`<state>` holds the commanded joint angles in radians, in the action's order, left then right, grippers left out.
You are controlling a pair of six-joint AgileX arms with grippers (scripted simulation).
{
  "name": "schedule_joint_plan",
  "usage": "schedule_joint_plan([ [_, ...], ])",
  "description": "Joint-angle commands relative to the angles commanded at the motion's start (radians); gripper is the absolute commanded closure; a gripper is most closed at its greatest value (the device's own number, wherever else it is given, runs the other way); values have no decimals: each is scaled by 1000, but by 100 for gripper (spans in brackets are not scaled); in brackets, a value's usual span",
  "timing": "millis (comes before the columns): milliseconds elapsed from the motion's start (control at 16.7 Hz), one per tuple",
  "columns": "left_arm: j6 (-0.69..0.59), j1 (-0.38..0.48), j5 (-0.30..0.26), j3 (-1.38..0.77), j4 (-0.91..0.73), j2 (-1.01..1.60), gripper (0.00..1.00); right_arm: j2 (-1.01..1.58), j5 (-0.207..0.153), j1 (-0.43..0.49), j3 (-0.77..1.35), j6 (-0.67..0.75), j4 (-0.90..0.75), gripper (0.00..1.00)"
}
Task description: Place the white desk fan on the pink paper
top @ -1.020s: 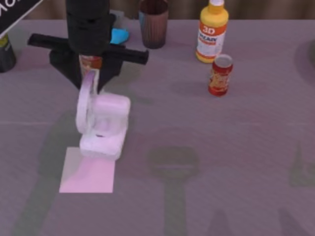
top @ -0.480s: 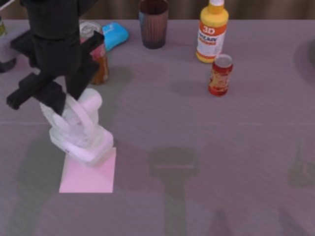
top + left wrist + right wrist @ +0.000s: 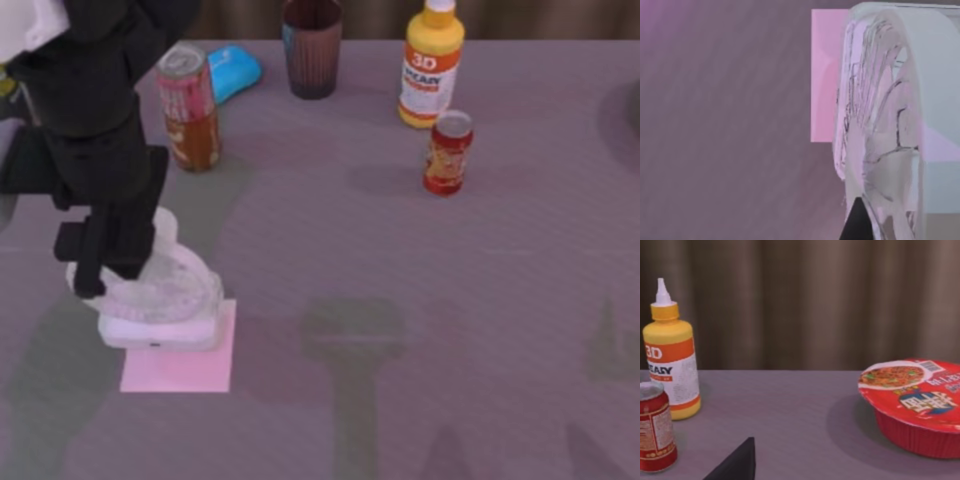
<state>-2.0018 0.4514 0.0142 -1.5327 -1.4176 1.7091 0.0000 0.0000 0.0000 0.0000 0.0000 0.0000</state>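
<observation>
The white desk fan [image 3: 165, 300] stands at the left of the table, its base over the far edge of the pink paper [image 3: 185, 370]. Most of the sheet shows in front of the base. My left gripper [image 3: 110, 255] comes down from above and is shut on the fan's round grilled head. In the left wrist view the fan [image 3: 880, 125] fills the right part of the frame with the pink paper [image 3: 825, 75] behind it, and one dark fingertip [image 3: 857, 222] lies against the head. My right gripper [image 3: 742, 465] is out of the top view, parked by the right side.
A brown-red can [image 3: 188, 105], a blue object [image 3: 235, 70] and a dark cup [image 3: 312, 45] stand at the back. A yellow bottle [image 3: 432, 65] and a red can [image 3: 447, 152] stand back right. A red noodle bowl [image 3: 915, 400] sits farther right.
My left gripper carried the fan leftward and toward the table's near side, turning it. The base now overlaps the pink paper's far edge, and the brown-red can behind is uncovered.
</observation>
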Motion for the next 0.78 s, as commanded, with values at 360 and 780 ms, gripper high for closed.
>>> schedule_joint_plan([
  [360,-55,-1,-14,31,21,-13,100,0,0,0,0,0,0,0],
  [780,-49,-6,-14,136,139,-2,100,0,0,0,0,0,0,0],
])
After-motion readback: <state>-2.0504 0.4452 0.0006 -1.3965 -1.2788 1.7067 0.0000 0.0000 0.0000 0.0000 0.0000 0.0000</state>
